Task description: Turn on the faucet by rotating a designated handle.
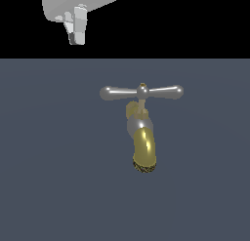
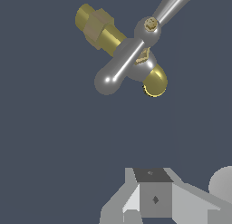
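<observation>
We judge this to be the approach step: the end effector point(image 1: 75, 26) hangs in the upper left of the exterior frame, well apart from the faucet point(image 1: 142, 137), and nothing has been touched yet. Only part of it shows at the frame's edge, and the wrist view shows only grey housing, so we cannot tell how far apart its fingers stand.

The faucet sits just right of centre in the exterior frame on the flat, matte slate-grey tabletop point(image 1: 49, 186). Its handle point(image 1: 141, 92) is a slim crossbar of polished silver-grey metal lying level across the frame, with two tapered arms swelling into rounded bulbs, a ball hub between them and a small brass tip on top. Below it a silver collar leads into a glossy brass-gold spout that curves toward the camera and ends in a dark mesh tip.

In the wrist view the handle point(image 2: 131, 51) appears in the upper half, one bulbous arm end nearest, with a brass hexagonal fitting behind.

Next, we would bring the end effector down beside one arm of the crossbar, near its bulb, and push it around the hub.
</observation>
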